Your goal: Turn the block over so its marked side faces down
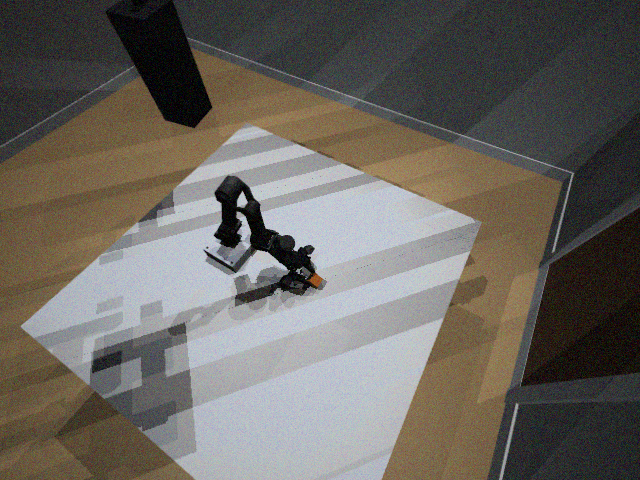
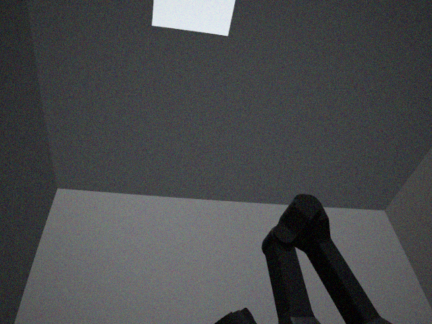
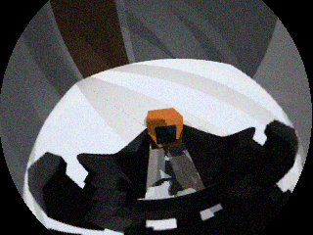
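The orange block (image 1: 315, 280) (image 3: 171, 116) is held between the fingertips of my gripper (image 1: 311, 278) (image 3: 163, 128), which is shut on it. In the wrist view a dark square mark (image 3: 165, 134) shows on the block's face that is turned back toward the palm. The gripper slants forward and down, so this face points back toward the arm, not straight down. The block is close to the white table top (image 1: 310, 403) (image 3: 64, 117); whether it touches is too small to tell. The exterior view does not show block or fingers.
The arm's base (image 1: 231, 256) stands on the white top behind the gripper. A large black box-shaped column (image 1: 165, 67) is at the upper left, beyond the white top. Wooden floor (image 1: 434, 170) surrounds the white area. Striped shadows cross it.
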{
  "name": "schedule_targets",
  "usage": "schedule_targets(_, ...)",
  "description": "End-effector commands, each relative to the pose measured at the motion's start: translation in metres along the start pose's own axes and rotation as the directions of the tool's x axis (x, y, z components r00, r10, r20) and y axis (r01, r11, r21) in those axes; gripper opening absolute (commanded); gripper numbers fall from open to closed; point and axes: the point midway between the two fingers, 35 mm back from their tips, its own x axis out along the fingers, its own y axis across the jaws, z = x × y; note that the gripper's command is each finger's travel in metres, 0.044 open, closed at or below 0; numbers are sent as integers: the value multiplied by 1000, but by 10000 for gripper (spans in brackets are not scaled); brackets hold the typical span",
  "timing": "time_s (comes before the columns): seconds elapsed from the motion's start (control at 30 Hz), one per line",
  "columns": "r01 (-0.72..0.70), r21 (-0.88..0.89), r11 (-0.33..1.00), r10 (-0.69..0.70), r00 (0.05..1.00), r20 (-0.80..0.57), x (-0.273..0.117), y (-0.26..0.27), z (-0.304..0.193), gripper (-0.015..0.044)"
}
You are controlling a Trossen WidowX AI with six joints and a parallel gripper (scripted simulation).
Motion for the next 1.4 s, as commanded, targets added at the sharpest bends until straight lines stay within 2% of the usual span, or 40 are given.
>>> schedule_targets(0.0,4,-5,1000,-4,999,41,-6,-1,-3,0)
schedule_targets(0.67,4,-4,1000,-4,997,72,-10,-2,-1,0)
schedule_targets(1.2,4,-4,1000,-4,997,72,-10,-2,-1,420)
schedule_targets(1.23,4,-4,1000,-4,997,72,-10,-2,-1,440)
schedule_targets(1.37,4,-4,1000,-4,997,72,-10,-2,-1,440)
